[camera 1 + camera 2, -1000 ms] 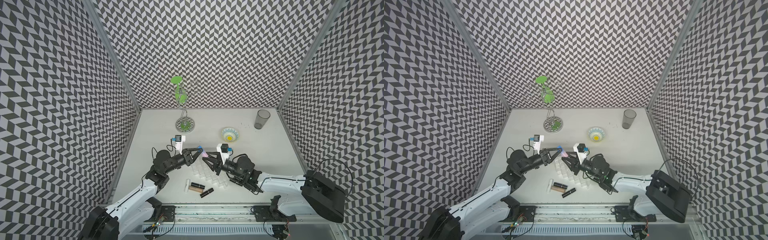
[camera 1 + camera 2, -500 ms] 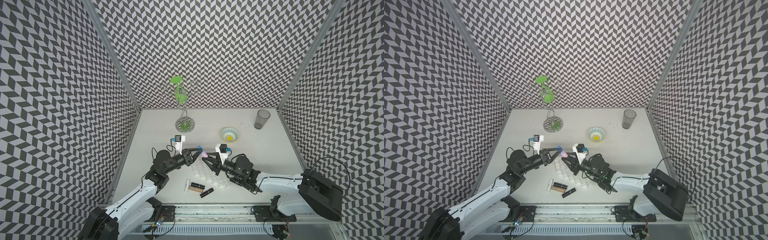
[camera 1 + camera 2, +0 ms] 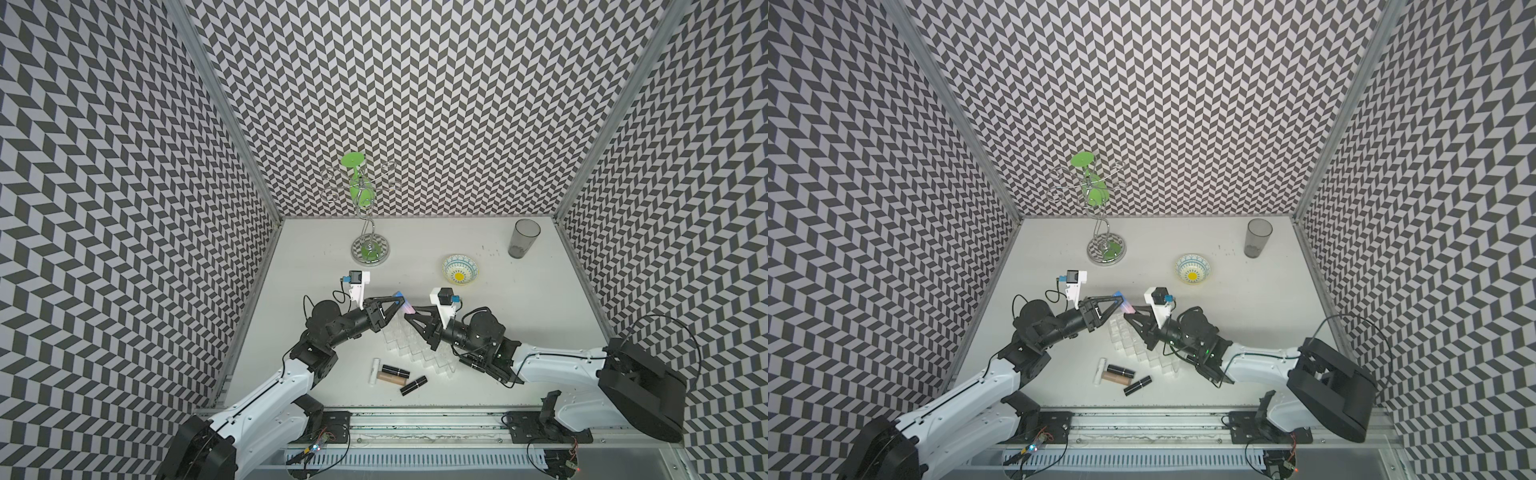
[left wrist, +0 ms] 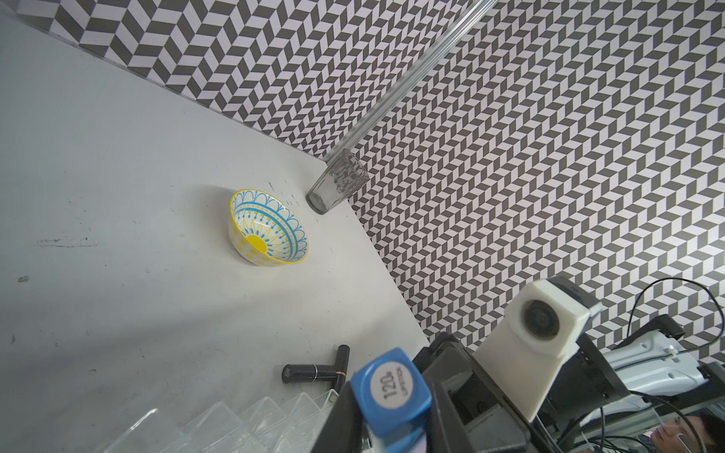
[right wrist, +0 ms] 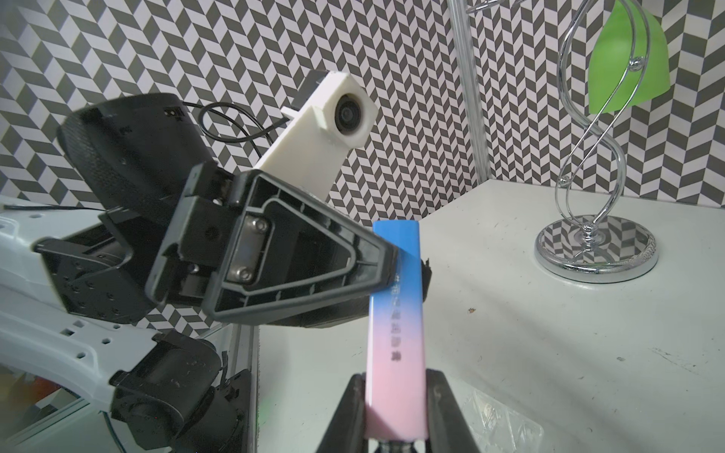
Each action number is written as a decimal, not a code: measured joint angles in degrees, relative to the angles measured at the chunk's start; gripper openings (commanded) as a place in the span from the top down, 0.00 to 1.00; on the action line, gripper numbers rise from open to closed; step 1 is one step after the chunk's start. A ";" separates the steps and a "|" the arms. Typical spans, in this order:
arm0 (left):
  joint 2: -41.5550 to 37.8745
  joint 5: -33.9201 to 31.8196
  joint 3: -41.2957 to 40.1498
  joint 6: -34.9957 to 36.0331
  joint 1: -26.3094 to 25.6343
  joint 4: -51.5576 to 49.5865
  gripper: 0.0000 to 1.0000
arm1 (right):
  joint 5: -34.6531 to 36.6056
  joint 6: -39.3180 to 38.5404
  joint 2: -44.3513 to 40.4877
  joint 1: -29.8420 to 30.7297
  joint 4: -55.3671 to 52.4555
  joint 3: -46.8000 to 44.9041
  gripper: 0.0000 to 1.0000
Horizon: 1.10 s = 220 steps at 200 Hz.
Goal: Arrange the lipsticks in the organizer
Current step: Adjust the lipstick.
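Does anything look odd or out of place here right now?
One blue-pink lipstick is gripped at both ends above the organizer: left gripper on the blue end, right gripper on the pink. At least six lipsticks lie flat on the table beside it.

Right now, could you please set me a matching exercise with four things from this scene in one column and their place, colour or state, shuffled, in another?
1. blue-pink lipstick
2. beige lipstick
3. tumbler
4. bowl

A. lying flat near the front
B. standing in the far right corner
C. gripped by left hand and right hand
D. yellow centre, blue pattern

Pairs: 1-C, 2-A, 3-B, 4-D
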 measured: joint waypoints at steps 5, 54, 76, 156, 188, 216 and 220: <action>0.00 -0.07 0.00 0.00 0.00 -0.04 0.61 | 0.17 0.15 -0.42 0.00 -1.46 0.44 0.92; -2.78 -1.14 0.02 1.36 0.11 -3.04 0.35 | 4.26 4.22 -2.71 0.00 -29.68 13.88 0.95; -5.62 -2.10 0.04 2.47 0.11 -5.68 0.35 | 7.04 5.51 -3.02 0.00 -47.10 22.21 0.96; -12.70 -5.77 5.05 7.65 0.11 -16.00 0.35 | 17.11 9.88 -2.25 0.00 -98.75 40.76 0.97; -12.63 -5.81 5.29 8.35 0.11 -17.64 0.35 | 17.35 11.06 2.56 -0.02 -112.08 41.90 0.96; -12.61 -5.77 5.31 8.72 0.11 -18.86 0.35 | 17.79 11.52 6.10 -0.07 -120.26 43.06 0.96; -12.61 -5.75 5.31 8.76 0.11 -18.95 0.35 | 17.77 11.45 6.38 -0.07 -120.93 43.30 0.96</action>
